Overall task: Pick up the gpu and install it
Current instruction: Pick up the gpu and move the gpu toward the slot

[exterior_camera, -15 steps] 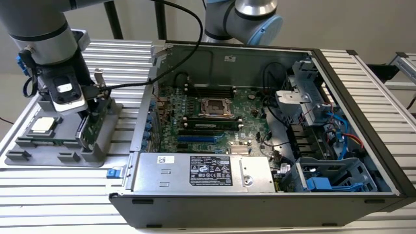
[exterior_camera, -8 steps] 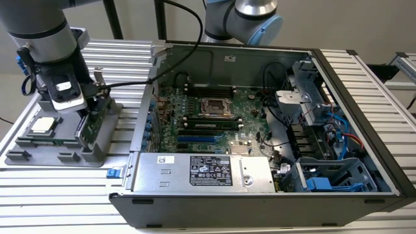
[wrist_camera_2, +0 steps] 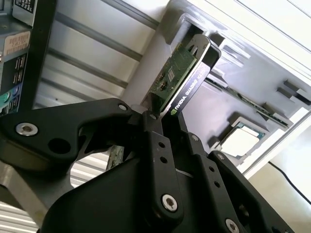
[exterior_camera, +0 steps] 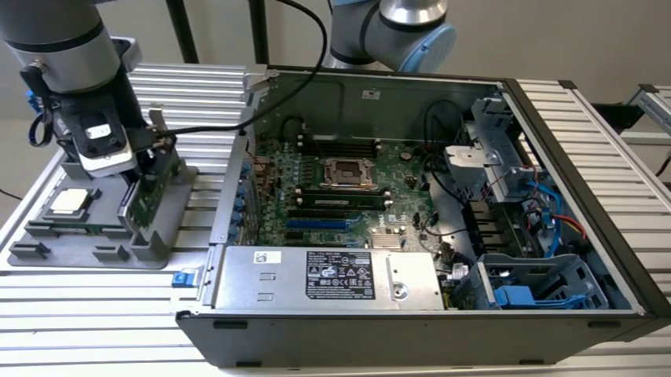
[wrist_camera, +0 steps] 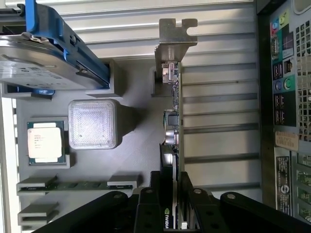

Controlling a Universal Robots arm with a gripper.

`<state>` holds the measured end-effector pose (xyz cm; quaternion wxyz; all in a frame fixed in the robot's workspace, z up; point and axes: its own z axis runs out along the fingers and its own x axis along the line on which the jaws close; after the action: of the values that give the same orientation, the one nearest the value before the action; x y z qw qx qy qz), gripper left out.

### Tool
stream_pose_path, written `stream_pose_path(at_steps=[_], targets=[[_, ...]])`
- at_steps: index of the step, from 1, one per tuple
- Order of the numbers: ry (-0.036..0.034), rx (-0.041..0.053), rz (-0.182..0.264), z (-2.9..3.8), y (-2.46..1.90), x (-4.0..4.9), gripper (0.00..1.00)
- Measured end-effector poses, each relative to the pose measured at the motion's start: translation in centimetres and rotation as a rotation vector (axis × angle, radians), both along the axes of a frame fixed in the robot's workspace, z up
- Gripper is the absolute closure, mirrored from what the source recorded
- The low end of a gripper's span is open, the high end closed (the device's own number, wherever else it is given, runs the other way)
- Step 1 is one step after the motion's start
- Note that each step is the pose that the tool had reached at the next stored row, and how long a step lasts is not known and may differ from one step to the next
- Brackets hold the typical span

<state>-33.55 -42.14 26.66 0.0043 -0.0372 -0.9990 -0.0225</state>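
Gripper (wrist_camera: 171, 183) seemingly tight around on-edge gpu (wrist_camera: 172, 109) (bracket (wrist_camera: 176, 36) farthest).

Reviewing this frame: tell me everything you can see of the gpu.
The gpu is a thin card: green circuit board, black cooler block on one face, silver metal bracket at one end. It stands on edge in a slot of the grey tray, at the exterior view's left beside the open computer case. The gripper is closed around the middle of the card, one finger on each face.
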Motion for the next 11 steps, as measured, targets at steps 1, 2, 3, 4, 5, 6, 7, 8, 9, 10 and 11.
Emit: stream_pose_path(at_steps=[1, 2, 3, 4, 5, 6, 7, 8, 9, 10, 11], targets=[[0.0, 0.0, 0.0, 0.1, 0.0, 0.0, 1.0], [0.0, 0.0, 0.0, 0.2, 0.0, 0.0, 1.0], [0.0, 0.0, 0.0, 0.27, 0.0, 0.0, 1.0], [0.0, 0.0, 0.0, 0.33, 0.0, 0.0, 1.0], [0.0, 0.0, 0.0, 0.38, 0.0, 0.0, 1.0], [0.0, 0.0, 0.0, 0.43, 0.0, 0.0, 1.0], [-0.0001, 0.0001, 0.0, 0.48, 0.0, 0.0, 1.0], [0.0, 0.0, 0.0, 0.55, 0.0, 0.0, 1.0], [0.0, 0.0, 0.0, 0.62, 0.0, 0.0, 1.0], [0.0, 0.0, 0.0, 0.72, 0.0, 0.0, 1.0], [0.0, 0.0, 0.0, 0.81, 0.0, 0.0, 1.0]])
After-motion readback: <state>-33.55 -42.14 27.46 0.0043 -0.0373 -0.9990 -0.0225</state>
